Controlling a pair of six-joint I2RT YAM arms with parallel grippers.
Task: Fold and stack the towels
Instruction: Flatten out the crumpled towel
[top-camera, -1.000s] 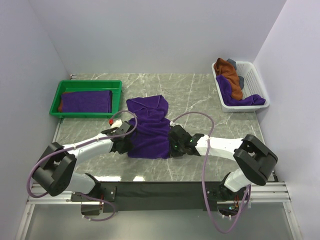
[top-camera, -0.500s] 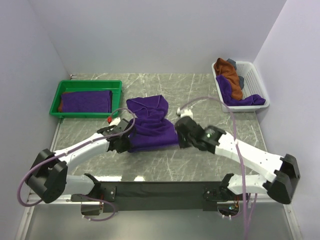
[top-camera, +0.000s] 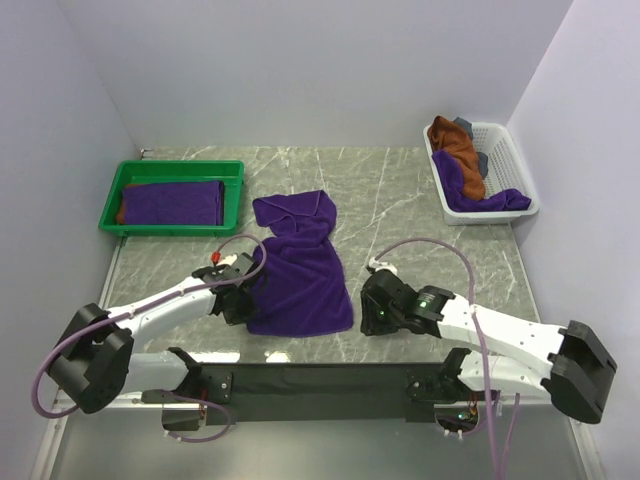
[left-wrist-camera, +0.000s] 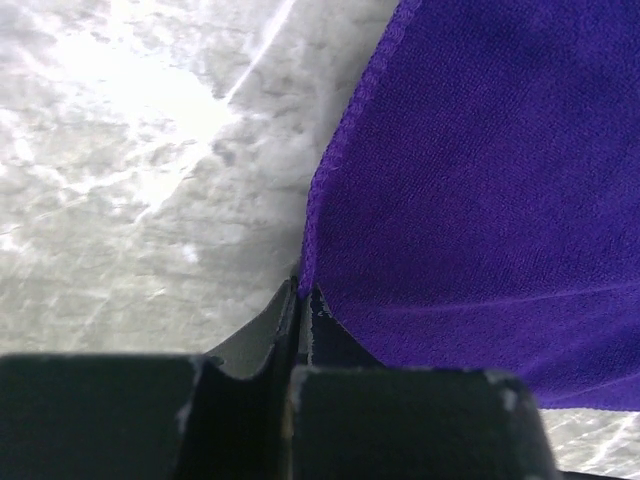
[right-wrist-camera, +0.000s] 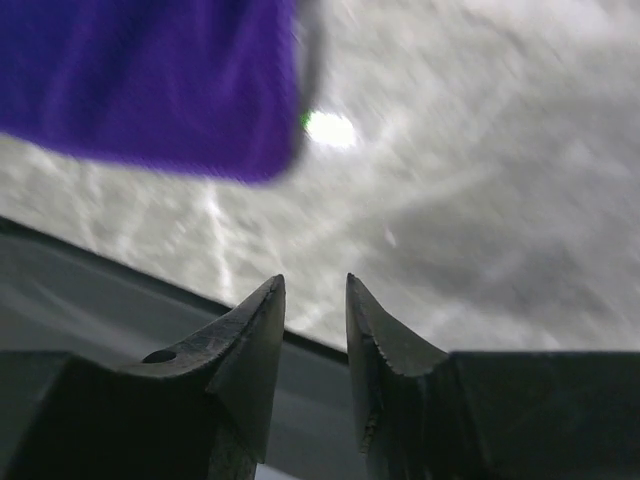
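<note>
One purple towel (top-camera: 300, 265) lies spread lengthwise on the marble table, bunched at its far end. My left gripper (top-camera: 245, 302) is shut on this towel's near left edge; in the left wrist view the fingers pinch the hem (left-wrist-camera: 303, 290) and the towel (left-wrist-camera: 480, 200) stretches off to the right. My right gripper (top-camera: 373, 322) stands open just right of the towel's near right corner, holding nothing. The right wrist view shows the gripper (right-wrist-camera: 315, 285) with empty space between its tips and the towel corner (right-wrist-camera: 150, 80) at upper left. A folded purple towel (top-camera: 172, 203) lies in the green tray (top-camera: 180, 166), with a rust edge under it.
A white basket (top-camera: 505, 150) at the back right holds a rust towel (top-camera: 458, 145), a purple towel (top-camera: 480, 200) and a small grey item (top-camera: 468, 125). A black strip (top-camera: 320, 380) runs along the table's near edge.
The towel's near end was drawn toward the near edge and laid flat. My right gripper let go of its corner, opened and drew off to the right. The left kept its grip.
</note>
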